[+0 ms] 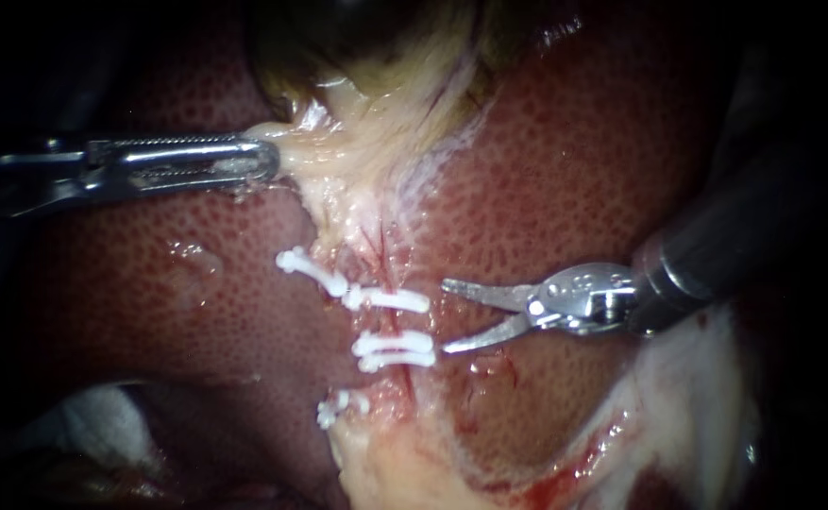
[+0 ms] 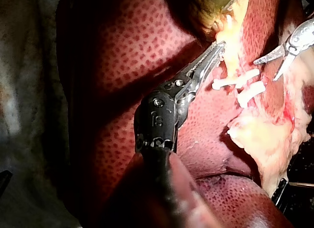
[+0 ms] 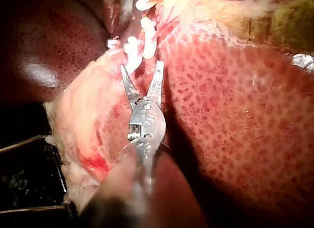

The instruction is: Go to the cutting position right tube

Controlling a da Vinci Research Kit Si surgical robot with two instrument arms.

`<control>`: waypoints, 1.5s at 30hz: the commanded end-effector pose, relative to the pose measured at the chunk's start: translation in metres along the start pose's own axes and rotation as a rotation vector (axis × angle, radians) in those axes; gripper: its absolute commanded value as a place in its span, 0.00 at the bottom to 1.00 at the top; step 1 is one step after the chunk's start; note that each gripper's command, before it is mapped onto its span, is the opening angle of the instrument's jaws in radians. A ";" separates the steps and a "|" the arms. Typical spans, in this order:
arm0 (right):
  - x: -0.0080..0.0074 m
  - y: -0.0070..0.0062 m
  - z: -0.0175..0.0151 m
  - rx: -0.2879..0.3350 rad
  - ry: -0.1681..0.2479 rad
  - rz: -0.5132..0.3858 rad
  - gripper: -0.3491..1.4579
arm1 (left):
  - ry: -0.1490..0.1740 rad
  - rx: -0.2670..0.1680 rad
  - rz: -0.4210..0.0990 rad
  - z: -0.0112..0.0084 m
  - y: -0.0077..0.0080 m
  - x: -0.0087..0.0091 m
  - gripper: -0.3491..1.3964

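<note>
Several white clips cross a pale band of tissue on the liver (image 1: 574,170). Three of them, an upper clip (image 1: 390,299) and two lower clips (image 1: 395,349), sit on the right tube (image 1: 401,324), which shows reddish between them. My right instrument (image 1: 447,315) comes in from the right; its thin blades stand open just right of that gap and touch nothing. In the right wrist view these blades (image 3: 141,66) point at the clips (image 3: 133,49). My left instrument (image 1: 267,161) is shut on the pale tissue (image 1: 338,161) under the gallbladder (image 1: 357,38), also seen in the left wrist view (image 2: 216,49).
Two more clips (image 1: 314,269) (image 1: 338,408) lie left of the right tube. Pale fatty tissue with a bloody edge (image 1: 678,416) lies under the right instrument's shaft. White gauze (image 1: 92,425) shows at the lower left.
</note>
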 end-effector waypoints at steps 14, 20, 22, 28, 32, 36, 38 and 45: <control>-0.0006 0.0000 0.0041 0.066 -0.011 0.057 0.99 | 0.000 0.002 0.000 0.0001 0.0003 0.0000 0.00; -0.0003 0.0001 0.0061 0.107 -0.003 0.086 0.99 | 0.001 0.002 0.000 0.0001 0.0003 0.0000 0.00; -0.0002 0.0001 0.0067 0.120 0.005 0.097 0.99 | 0.001 0.003 0.000 0.0001 0.0003 0.0000 0.00; 0.0004 0.0003 0.0076 0.175 0.051 0.127 0.98 | 0.001 0.003 0.000 0.0001 0.0003 0.0000 0.00; 0.0007 0.0004 0.0077 0.216 0.090 0.154 0.98 | 0.001 0.003 0.000 0.0001 0.0003 0.0000 0.00; 0.0010 0.0005 0.0075 0.255 0.113 0.173 0.96 | 0.001 0.002 0.000 0.0001 0.0003 0.0000 0.00; 0.0012 0.0006 0.0074 0.269 0.128 0.185 0.96 | 0.001 0.002 0.000 0.0002 0.0003 0.0000 0.00; 0.0013 0.0003 0.0076 0.319 0.128 0.205 0.92 | 0.001 0.002 0.000 0.0002 0.0002 0.0000 0.00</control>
